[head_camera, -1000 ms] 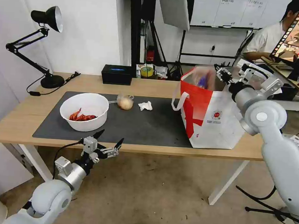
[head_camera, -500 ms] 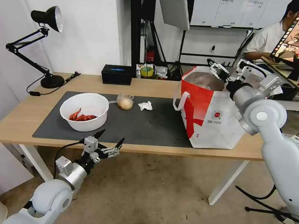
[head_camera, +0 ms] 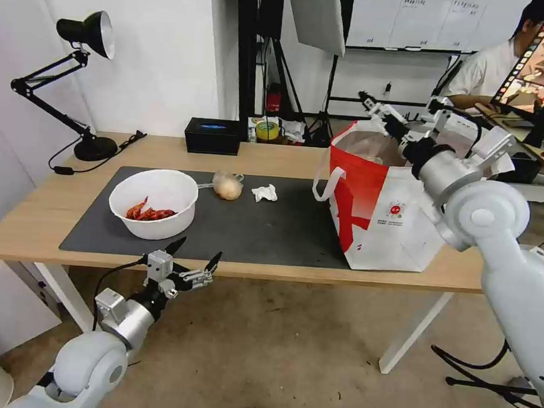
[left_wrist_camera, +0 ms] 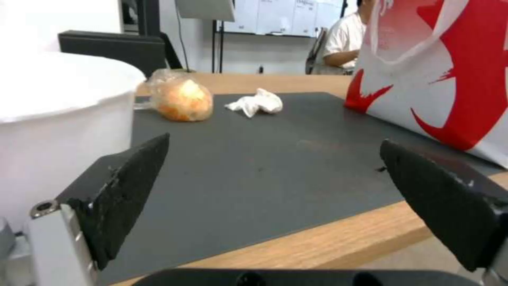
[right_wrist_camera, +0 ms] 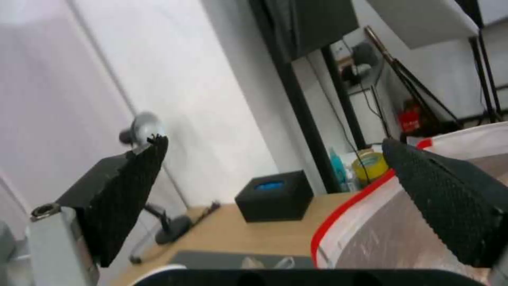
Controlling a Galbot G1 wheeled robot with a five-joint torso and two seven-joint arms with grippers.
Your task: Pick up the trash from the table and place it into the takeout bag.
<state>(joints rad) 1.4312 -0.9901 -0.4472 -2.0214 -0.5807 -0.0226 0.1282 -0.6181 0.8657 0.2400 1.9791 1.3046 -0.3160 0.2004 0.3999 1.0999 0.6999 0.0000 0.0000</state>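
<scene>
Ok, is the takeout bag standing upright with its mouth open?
Yes. The takeout bag stands upright on the table, mouth open, foil lining visible; the right gripper is above it, empty.

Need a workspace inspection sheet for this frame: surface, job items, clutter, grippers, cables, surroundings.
Surface: wood table with dark grey mat.
Job's things: white bowl with red shells, small clear bag, crumpled tissue on the mat; takeout bag upright at its right end.
Clutter: black box, desk lamp.
Grippers: left gripper open, just in front of the table's front edge; right gripper open, above the bag's mouth.
Cables: lamp cord.
Surroundings: person seated behind.
</scene>
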